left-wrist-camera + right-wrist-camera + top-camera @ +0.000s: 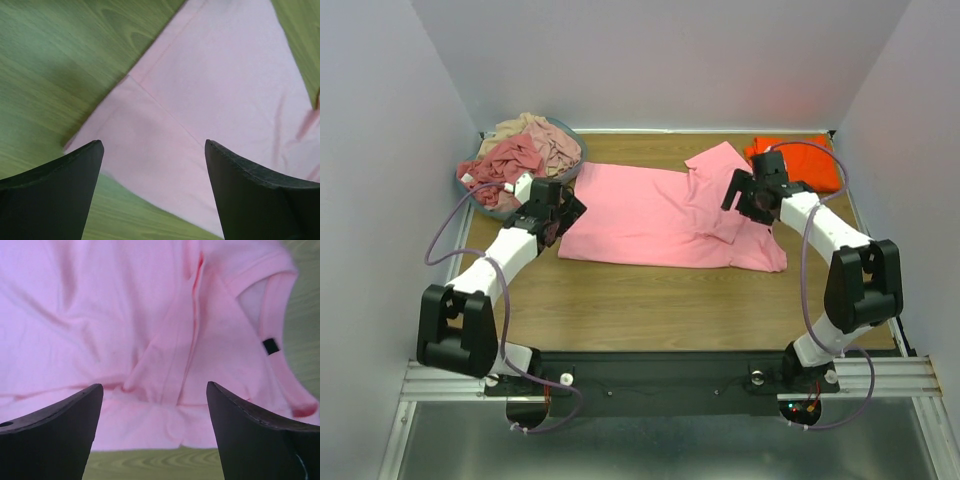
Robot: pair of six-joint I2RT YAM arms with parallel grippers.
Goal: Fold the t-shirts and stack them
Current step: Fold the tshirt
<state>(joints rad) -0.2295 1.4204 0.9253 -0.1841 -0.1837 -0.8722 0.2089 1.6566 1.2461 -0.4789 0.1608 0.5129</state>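
Top external view: a light pink t-shirt (660, 220) lay flat on the table (650, 300), its long axis running left to right between two arms.
Over its left edge hovered the left gripper (563, 208), over the collar end (cloth rumpled there) the right gripper (748, 195); both jaws stood wide apart and empty, each arm nearest its own end.

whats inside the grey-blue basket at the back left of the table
A crumpled dusty rose cotton t-shirt and, behind it, a crumpled beige cotton t-shirt, heaped above the rim of the grey-blue oval basket. Anything beneath them, and the basket's floor, is covered.
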